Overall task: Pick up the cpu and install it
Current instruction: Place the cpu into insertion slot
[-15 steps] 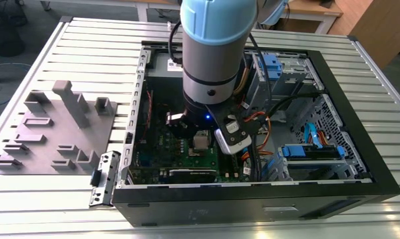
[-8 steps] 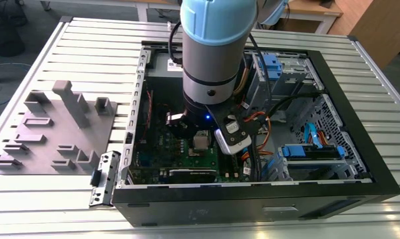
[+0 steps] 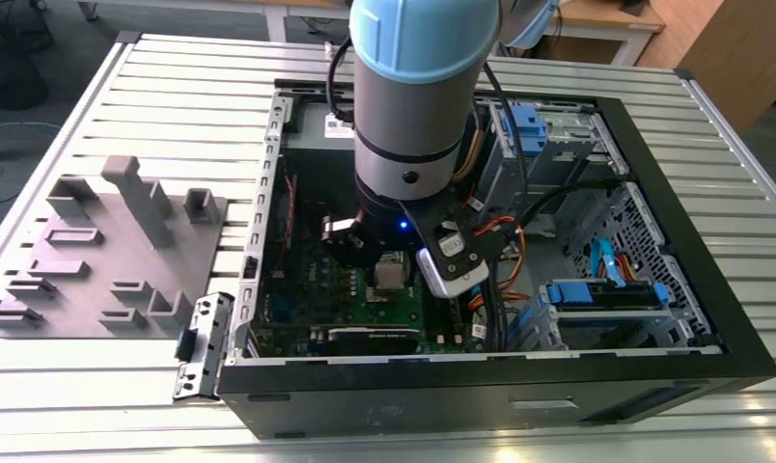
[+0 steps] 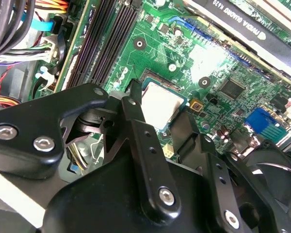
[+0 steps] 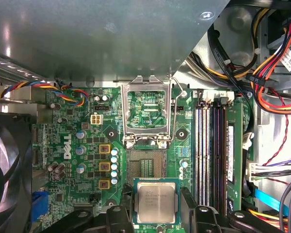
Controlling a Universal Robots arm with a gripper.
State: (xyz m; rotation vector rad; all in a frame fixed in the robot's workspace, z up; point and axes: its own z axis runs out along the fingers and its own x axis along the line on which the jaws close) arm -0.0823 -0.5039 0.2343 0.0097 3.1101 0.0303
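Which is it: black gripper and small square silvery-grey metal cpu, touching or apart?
Touching. In the first wrist view the gripper clamps the cpu on both sides.

Slatted metal table point(image 3: 144, 106); grey floor point(image 3: 67, 68) beyond; wooden cabinet point(image 3: 735, 48) beside; glare on slats.

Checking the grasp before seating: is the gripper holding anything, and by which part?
Yes. The gripper holds the cpu by two opposite side edges, one finger on each, with its metal top left bare, close to the open socket.
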